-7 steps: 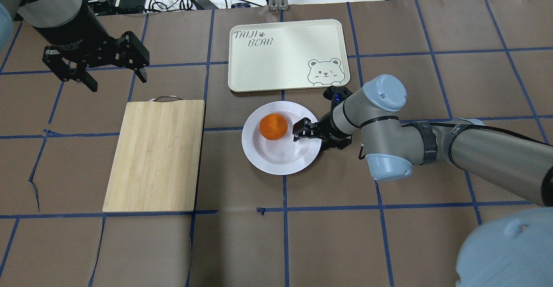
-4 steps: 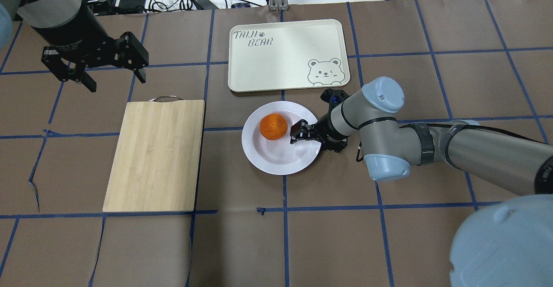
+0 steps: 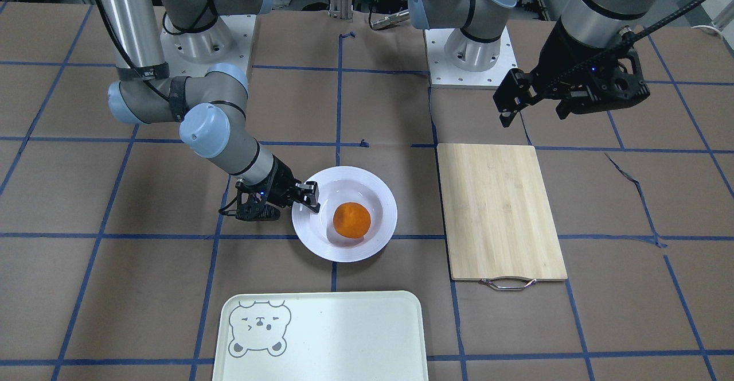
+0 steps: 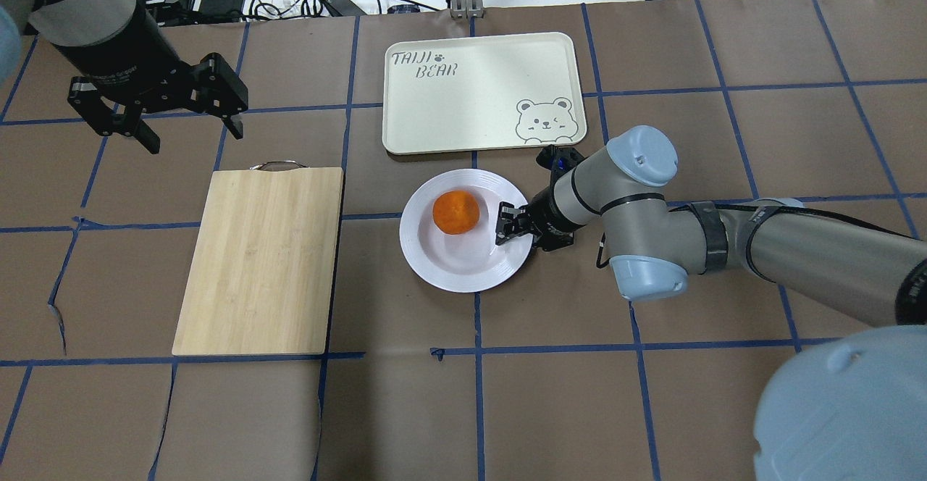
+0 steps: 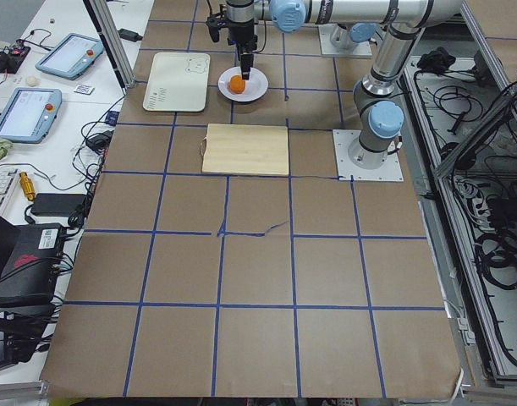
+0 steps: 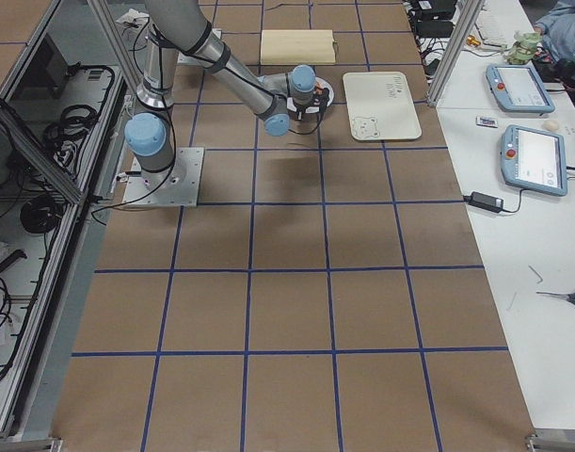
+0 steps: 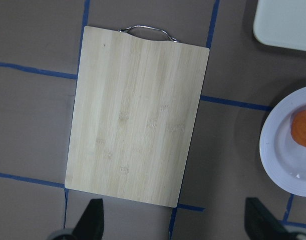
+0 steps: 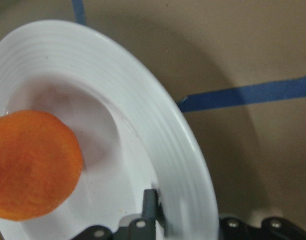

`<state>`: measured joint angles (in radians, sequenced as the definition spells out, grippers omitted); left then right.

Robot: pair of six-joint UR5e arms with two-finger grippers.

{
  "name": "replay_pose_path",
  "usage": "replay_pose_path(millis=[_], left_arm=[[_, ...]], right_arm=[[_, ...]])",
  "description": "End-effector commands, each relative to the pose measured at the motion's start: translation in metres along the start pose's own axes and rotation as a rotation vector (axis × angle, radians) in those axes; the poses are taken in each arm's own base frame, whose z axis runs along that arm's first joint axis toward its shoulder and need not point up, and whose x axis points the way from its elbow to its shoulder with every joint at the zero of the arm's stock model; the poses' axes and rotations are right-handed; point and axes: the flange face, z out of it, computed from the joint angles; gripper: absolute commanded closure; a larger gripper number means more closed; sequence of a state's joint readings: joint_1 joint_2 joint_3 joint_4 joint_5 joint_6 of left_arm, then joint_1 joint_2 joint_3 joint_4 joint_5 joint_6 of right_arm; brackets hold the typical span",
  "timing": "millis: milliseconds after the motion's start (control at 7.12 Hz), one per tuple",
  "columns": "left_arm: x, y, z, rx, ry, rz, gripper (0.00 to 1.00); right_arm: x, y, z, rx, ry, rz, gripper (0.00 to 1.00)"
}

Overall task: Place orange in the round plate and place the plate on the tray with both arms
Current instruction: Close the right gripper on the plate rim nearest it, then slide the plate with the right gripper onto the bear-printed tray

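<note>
The right pincer (image 4: 507, 226) has turned and is closing on the round plate (image 4: 449, 267) at its rim nearest the bench (image 4: 724, 68)'s right edge, nudging it slightly left. The orange (image 4: 456, 213) lies inside, near the tray (image 4: 478, 104). The left pincer (image 4: 194, 137) stays apart.

At the jaws of the black right gripper (image 4: 502, 226), the plate (image 4: 463, 274) is glossy white with a finely ringed rim, and the orange (image 4: 456, 213) is bright orange. The tray (image 4: 478, 115) is pale cream with a grey bear face and lettering. The table (image 4: 724, 53) is brown with a blue grid.
</note>
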<state>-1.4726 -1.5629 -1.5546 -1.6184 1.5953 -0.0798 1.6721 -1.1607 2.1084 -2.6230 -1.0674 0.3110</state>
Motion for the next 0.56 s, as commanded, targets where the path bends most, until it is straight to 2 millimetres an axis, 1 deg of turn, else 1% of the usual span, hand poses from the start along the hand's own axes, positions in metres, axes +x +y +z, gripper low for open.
replay_pose_path(millis=[0, 140, 281, 421], left_arm=[[0.001, 0.0, -0.001, 0.003, 0.006, 0.001, 0.0], [0.001, 0.0, 0.001, -0.003, 0.006, 0.002, 0.0], [0.001, 0.0, 0.001, -0.002, 0.011, 0.002, 0.0], [0.0, 0.0, 0.0, 0.001, 0.008, 0.0, 0.0]], right_arm=[[-0.003, -0.002, -0.006, 0.011, -0.003, 0.001, 1.0], [-0.007, -0.006, -0.009, 0.019, -0.009, -0.003, 1.0], [-0.015, -0.017, -0.019, 0.038, -0.019, 0.03, 1.0], [-0.023, -0.024, -0.028, 0.039, -0.08, 0.059, 1.0]])
